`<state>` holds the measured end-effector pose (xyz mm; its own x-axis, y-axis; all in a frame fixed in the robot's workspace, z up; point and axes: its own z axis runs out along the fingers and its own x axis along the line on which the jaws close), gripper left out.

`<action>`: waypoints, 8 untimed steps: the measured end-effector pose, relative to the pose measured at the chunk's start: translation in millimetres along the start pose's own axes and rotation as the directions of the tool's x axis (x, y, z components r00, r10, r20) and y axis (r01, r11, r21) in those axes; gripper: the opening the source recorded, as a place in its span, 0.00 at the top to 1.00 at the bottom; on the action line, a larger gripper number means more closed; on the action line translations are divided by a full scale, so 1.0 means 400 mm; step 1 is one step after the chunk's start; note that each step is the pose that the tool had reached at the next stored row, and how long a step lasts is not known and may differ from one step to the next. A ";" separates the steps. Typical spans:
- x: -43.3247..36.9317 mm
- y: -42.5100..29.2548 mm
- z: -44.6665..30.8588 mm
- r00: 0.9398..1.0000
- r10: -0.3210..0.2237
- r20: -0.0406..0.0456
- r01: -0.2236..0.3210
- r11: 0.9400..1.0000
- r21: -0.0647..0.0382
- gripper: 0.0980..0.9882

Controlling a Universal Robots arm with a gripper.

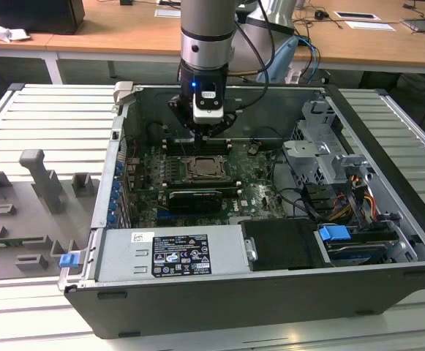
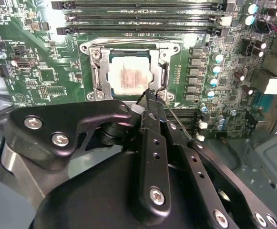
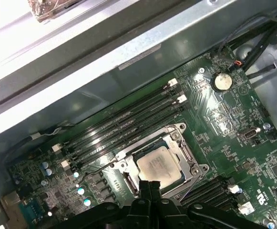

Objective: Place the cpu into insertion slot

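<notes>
The cpu (image 2: 128,76) is a pale silver square chip lying flat inside the insertion slot (image 2: 96,71), a dark socket with a shiny metal frame on the green motherboard. Both wrist views show it there, the cpu (image 3: 159,164) within the slot's frame (image 3: 191,161). In the exterior view the cpu (image 1: 205,168) sits mid-board inside the open computer case. My gripper (image 1: 207,135) hangs a little above the slot. Its two black fingers are pressed together, nothing between them, with the gripper (image 2: 148,95) tip near the chip's edge; the gripper (image 3: 151,185) looks the same in the first wrist view.
Long black memory slots (image 2: 143,19) run beside the socket. A black graphics card (image 1: 190,197) lies in front of it. The case holds a power supply (image 1: 172,256), a metal drive cage (image 1: 322,146) and cables (image 1: 344,197). Grey fixtures (image 1: 44,183) stand on the table at the exterior view's left.
</notes>
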<state>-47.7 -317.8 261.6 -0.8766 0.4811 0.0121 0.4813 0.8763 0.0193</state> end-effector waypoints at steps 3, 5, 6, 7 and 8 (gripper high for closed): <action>0.000 0.000 0.000 1.000 -0.026 -0.001 0.026 1.000 0.000 0.99; 0.000 0.000 0.000 0.999 -0.041 -0.001 0.041 0.999 0.000 0.99; 0.000 0.000 0.000 0.999 -0.050 -0.001 0.050 0.999 0.001 0.99; 0.000 0.000 0.000 0.998 -0.061 -0.001 0.061 0.998 0.001 0.99; 0.000 0.000 0.000 0.998 -0.070 -0.001 0.070 0.998 0.001 0.99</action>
<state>-47.7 -317.8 261.6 -0.9080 0.4187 0.0121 0.4189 0.9078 0.0193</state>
